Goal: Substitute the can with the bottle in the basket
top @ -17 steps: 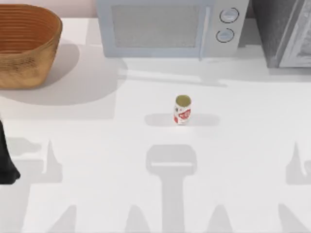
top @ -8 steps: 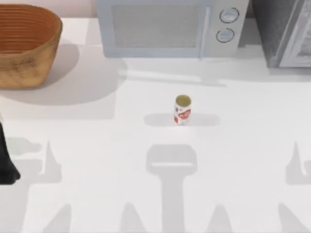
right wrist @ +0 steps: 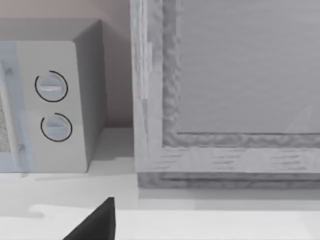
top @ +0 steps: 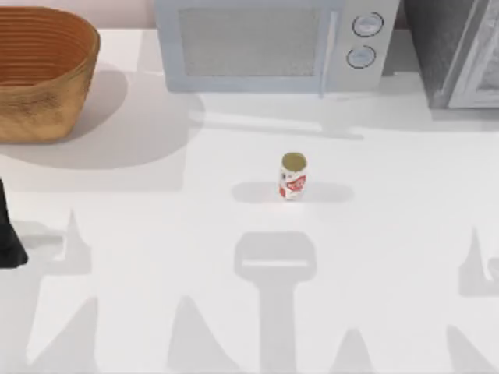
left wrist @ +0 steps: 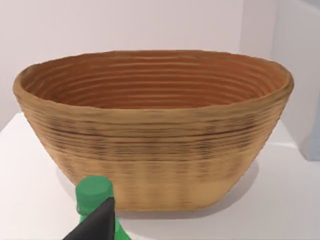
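Basket sits at the worktop's far left corner, just left of the microwave. In your left wrist view the basket is upright, and the part of its ribbed inside that shows is bare; the floor of it is hidden behind the near wall.

Can stands upright out on the open worktop, in front of the microwave and well right of the basket, touching nothing.

Bottle: you see only its green cap and neck low in the left wrist view, on the near side of the basket and apart from it, with a dark left finger lying against the neck. Whether the left fingers are clamped on it, you cannot tell.

Left arm is a dark shape at the worktop's left edge, well in front of the basket.

Right wrist view faces the microwave's dials and a grey cabinet beside it; one dark right finger shows, its state not readable.

Worktop between can and basket lies open.
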